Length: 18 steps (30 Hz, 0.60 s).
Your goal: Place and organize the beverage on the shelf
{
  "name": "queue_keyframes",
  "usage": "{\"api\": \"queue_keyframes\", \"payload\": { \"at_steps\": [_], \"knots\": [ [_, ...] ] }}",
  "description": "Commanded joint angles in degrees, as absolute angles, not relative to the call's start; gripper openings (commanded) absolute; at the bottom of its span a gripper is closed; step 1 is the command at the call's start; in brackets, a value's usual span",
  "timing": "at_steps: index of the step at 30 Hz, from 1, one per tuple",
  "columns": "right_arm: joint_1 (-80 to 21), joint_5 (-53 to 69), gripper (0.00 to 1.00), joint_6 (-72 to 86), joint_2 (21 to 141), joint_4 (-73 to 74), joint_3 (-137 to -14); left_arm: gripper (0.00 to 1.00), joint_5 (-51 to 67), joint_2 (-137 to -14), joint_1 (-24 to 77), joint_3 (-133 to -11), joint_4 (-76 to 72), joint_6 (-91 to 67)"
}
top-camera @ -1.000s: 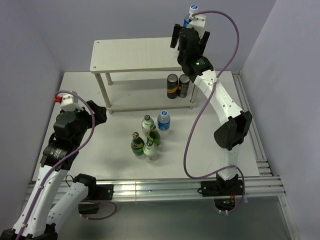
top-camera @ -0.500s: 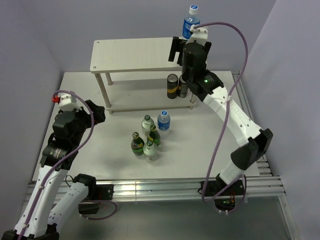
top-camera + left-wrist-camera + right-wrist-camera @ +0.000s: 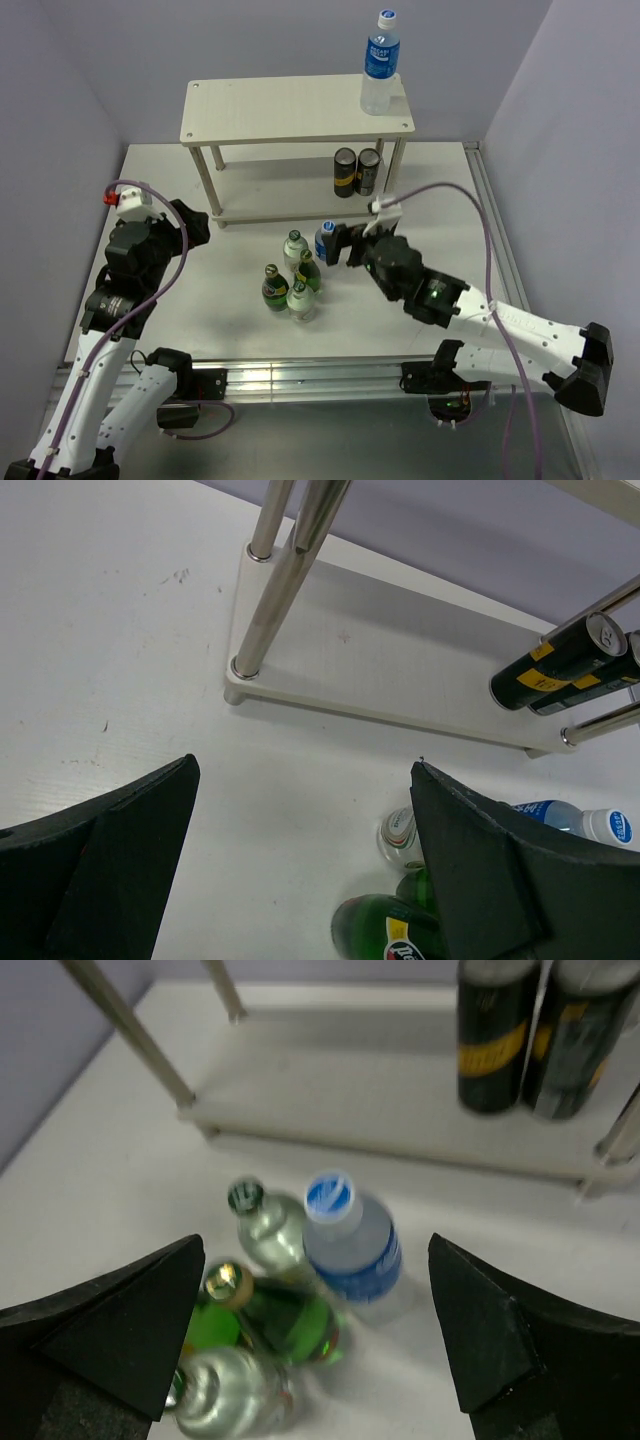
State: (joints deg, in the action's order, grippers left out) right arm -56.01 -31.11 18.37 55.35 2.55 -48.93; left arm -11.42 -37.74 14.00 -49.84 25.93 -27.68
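Note:
One blue-label bottle (image 3: pixel 380 62) stands upright at the right end of the shelf's top board (image 3: pixel 280 110). The other beverage bottles stand grouped on the table: a blue-label bottle (image 3: pixel 324 240) (image 3: pixel 350 1240), two green glass bottles (image 3: pixel 274 288) (image 3: pixel 309 272), and two small clear ones (image 3: pixel 294 248) (image 3: pixel 300 300). My right gripper (image 3: pixel 343 243) (image 3: pixel 315 1325) is open and empty, just right of and above the table's blue-label bottle. My left gripper (image 3: pixel 200 228) (image 3: pixel 305 860) is open and empty, left of the group. A green bottle (image 3: pixel 385 935) and a clear one (image 3: pixel 400 832) show in its view.
Two dark cans (image 3: pixel 345 172) (image 3: pixel 368 172) stand on the shelf's lower board (image 3: pixel 380 680) at the right; they also show in the right wrist view (image 3: pixel 495 1040). The shelf's metal legs (image 3: pixel 265 610) stand near my left gripper. Grey walls close the back and sides.
My right gripper let go of the blue-label bottle on the top board, then swung down to the bottles on the table. The left arm has not moved.

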Motion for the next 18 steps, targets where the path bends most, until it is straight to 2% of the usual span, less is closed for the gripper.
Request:
{"api": "queue_keyframes", "payload": {
  "at_steps": [1, 4, 8, 18],
  "knots": [
    [-60.1, -30.8, 1.00, 24.5, 53.1, -5.5, -39.3, 0.94, -10.7, -37.5, 13.4, -50.4, 24.3, -27.2],
    [-61.0, -31.7, 1.00, 28.7, 53.5, -7.4, -32.9, 0.94, -10.7, -37.3, 13.3, -50.4, 24.2, -27.2],
    [-60.9, -31.7, 1.00, 30.0, 60.2, -14.7, -27.8, 0.94, -10.6, -37.4, 12.9, -50.4, 24.2, -27.2],
    [-60.4, -38.6, 1.00, 30.3, 75.7, -23.0, -30.9, 0.94, -10.5, -37.1, 12.7, -50.2, 24.2, -27.2]
  ]
}}
